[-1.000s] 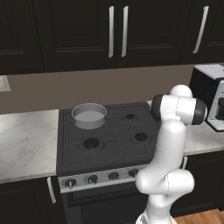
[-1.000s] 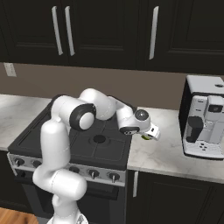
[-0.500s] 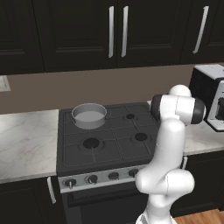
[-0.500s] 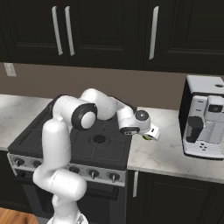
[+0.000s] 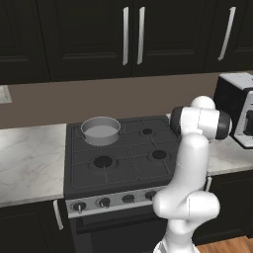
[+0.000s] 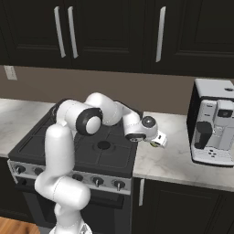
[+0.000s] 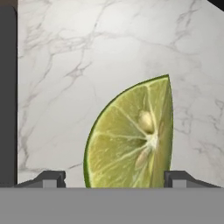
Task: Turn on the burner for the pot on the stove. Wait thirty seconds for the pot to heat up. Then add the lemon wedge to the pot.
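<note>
Marbled white worktop [image 7: 65, 65] to the right of the stove [image 5: 118, 158], under dark cabinets, carrying the lemon wedge [image 7: 131, 140]. Lies there cut face up toward the hand camera, pale green flesh with two seeds, darker rind along the curved edge. In the hand view, long axis running from the lower middle to a sharp tip at the upper right; straight edge on the right, rounded rind bulging left. Room direction of that tip not readable from the base views, where the wedge [image 6: 155, 144] shows as a small yellow-green speck at the fingertips.

Sits between the two dark fingertips [image 7: 48, 178] of the hand [image 7: 113, 179], lower part of the wedge level with them. Clear gap of marble on the left side; right tip close beside the straight edge, contact not certain. Hand [image 6: 157, 140] lowered to the worktop just past the right edge of the stove, arm stretched across the burners from the base. Jaws standing apart around the wedge, not seen pressing on it, so a grip cannot be confirmed.

Against the earlier frames: arm posture and hand position almost the same, base views unshifted, pot in the same place.

Pot [image 5: 101, 130] on the rear left burner, well apart from the wedge. Coffee machine [image 6: 214, 128] farther right on the worktop.
</note>
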Tool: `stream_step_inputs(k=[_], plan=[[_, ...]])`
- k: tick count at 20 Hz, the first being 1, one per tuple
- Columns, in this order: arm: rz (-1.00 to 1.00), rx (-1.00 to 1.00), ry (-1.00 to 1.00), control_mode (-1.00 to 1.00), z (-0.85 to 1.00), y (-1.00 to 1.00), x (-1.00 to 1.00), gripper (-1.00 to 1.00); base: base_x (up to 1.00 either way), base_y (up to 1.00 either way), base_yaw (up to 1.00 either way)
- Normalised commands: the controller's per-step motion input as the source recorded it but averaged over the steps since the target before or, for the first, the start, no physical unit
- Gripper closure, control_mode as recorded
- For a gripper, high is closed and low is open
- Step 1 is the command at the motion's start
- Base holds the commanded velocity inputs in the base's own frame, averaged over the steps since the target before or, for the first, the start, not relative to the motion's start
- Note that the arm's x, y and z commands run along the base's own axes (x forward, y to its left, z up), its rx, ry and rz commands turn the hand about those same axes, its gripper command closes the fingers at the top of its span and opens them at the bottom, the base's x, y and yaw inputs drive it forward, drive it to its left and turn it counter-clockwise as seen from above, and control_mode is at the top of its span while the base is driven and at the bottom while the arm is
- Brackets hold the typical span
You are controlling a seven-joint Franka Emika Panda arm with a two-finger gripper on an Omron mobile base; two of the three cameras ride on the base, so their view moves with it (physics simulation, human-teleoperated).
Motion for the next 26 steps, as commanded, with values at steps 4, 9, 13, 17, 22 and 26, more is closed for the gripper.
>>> stream_step_inputs(k=[4, 9, 13, 17, 22, 26], plan=[[0.0, 0.0, 0.0, -1.0, -0.05, 0.0, 0.0, 1.0, 0.0, 0.0, 0.0], [0.0, 0.0, 0.0, -1.0, 0.0, 0.0, 0.0, 1.0, 0.0, 0.0, 0.0], [0.0, 0.0, 0.0, -1.0, 0.0, 0.0, 0.0, 1.0, 0.0, 0.0, 0.0], [0.0, 0.03, 0.0, -1.0, 0.22, 0.0, -0.14, 1.0, 0.0, 0.0, 0.0], [0.0, 0.04, 0.0, -1.0, 0.49, 0.02, -0.24, 1.0, 0.0, 0.0, 0.0], [0.0, 0.03, 0.0, -1.0, 0.57, 0.05, -0.27, 1.0, 0.0, 0.0, 0.0]])
